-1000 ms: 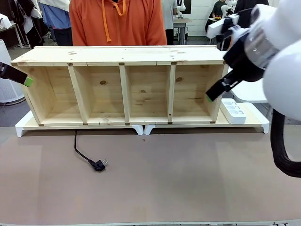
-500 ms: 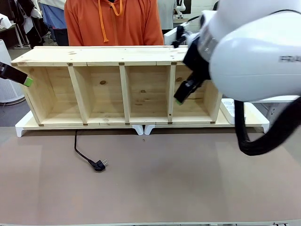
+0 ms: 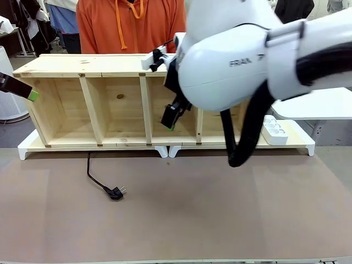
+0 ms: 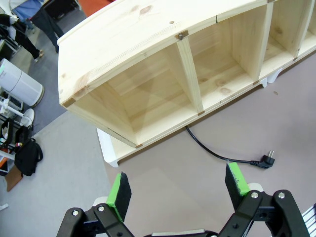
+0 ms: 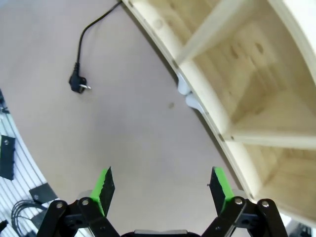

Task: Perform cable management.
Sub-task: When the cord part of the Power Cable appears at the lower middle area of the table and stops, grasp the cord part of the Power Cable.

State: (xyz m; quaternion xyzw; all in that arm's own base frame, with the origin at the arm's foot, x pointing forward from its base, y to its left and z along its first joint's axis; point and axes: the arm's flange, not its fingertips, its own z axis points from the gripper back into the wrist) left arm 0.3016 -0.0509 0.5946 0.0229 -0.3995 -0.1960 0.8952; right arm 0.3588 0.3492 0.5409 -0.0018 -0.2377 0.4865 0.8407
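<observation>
While the black cable lies on the brown table with its little plug at the end, its other end goes under the long wooden shelf near the left side. The right gripper hangs above the table in front of the shelf with its green fingers wide apart and nothing in them, and the left gripper is up by the shelf's left end, spread wide too and holding nothing. A person in an orange hoodie stands behind the shelf, and a white power strip lies at its right end.
</observation>
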